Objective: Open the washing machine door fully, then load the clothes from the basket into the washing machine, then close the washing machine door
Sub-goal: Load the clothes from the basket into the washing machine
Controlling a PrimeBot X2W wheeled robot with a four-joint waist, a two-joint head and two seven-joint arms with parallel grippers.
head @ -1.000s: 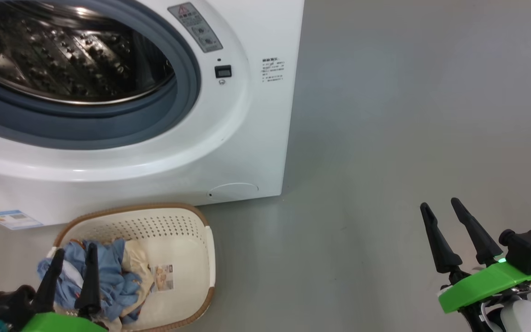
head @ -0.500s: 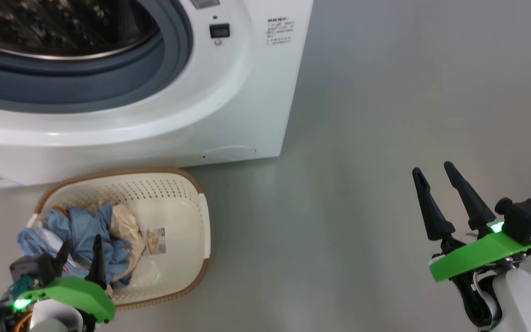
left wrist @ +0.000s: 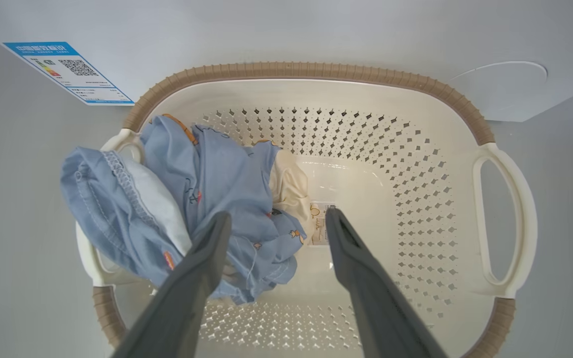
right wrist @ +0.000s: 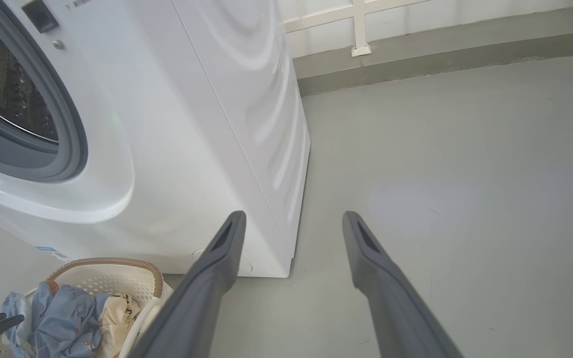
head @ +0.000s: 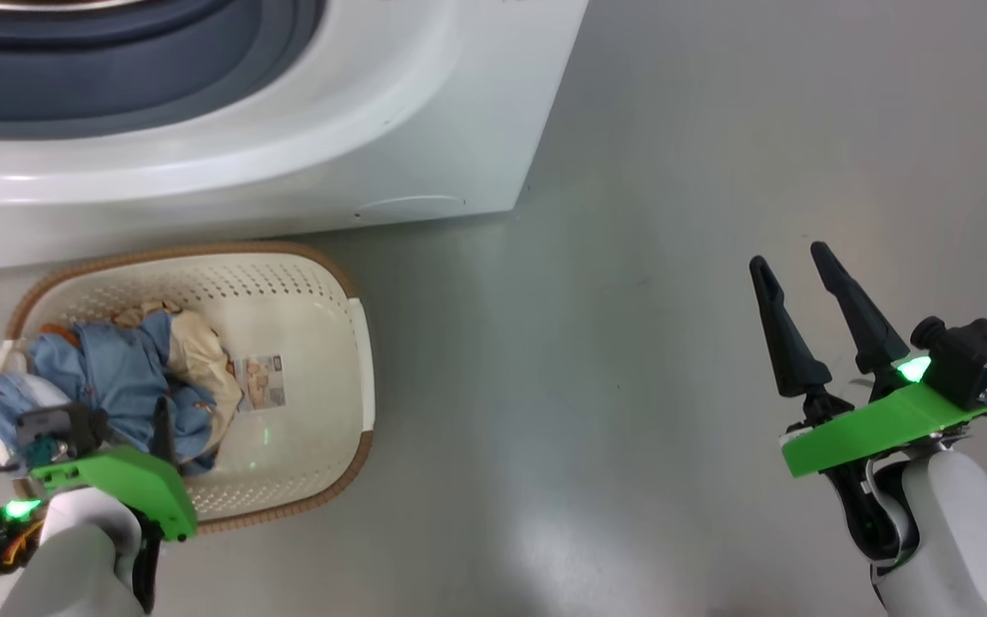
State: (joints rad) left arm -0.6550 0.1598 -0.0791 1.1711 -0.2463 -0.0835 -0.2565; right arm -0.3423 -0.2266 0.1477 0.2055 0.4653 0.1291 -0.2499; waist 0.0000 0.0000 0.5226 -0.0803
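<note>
The cream basket (head: 314, 428) with its brown rim stands on the floor against the front of the white washing machine (head: 288, 128). Inside it, on the left, lie the clothes (head: 116, 377): a light blue bundle (left wrist: 207, 184) and a cream piece (left wrist: 289, 194). My left gripper (left wrist: 277, 214) hangs open over the basket (left wrist: 366, 149), pointing down, with one finger above the blue cloth and the other above the paper label. My right gripper (head: 786, 254) is open and empty over bare floor, far right of the basket. The washing machine door is out of view; the drum opening (right wrist: 8, 84) stands uncovered.
Grey floor stretches to the right of the machine (right wrist: 192, 124). A round service cap (head: 408, 206) and a blue energy sticker (left wrist: 67, 72) mark the machine's lower front. A wall base with a white rail (right wrist: 361, 30) runs behind. The right half of the basket holds a paper label (head: 260, 383).
The head camera has tilted down, so the machine has slid up the picture. My left gripper has tipped over to point down into the basket above the clothes. The right gripper stays open.
</note>
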